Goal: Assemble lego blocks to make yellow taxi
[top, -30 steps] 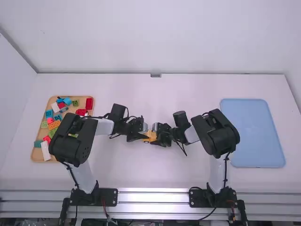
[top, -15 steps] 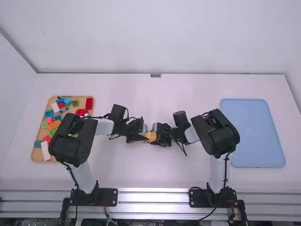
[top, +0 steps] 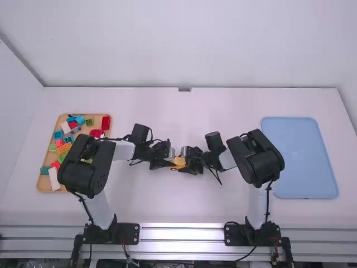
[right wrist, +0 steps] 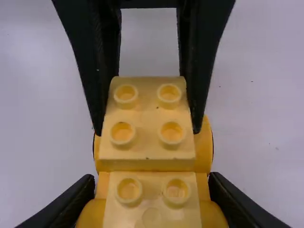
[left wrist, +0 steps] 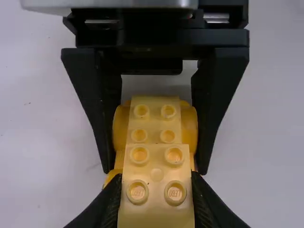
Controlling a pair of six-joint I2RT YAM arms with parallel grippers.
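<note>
Left claw (left wrist: 156, 178), grasping 1 yellow block (right wrist: 147, 152); right claw (right wrist: 151, 179), grasping yellow body (left wrist: 154, 124), best braced firmly while block is squared and pressed evenly.

White links (top: 124, 150) meet bulky black joints (top: 85, 172), trailing thin dark cables (top: 86, 207).

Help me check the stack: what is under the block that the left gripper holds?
Under the block, rounded yellow edges stick out past both sides. The middle is covered by the block, so how they join cannot be seen.
</note>
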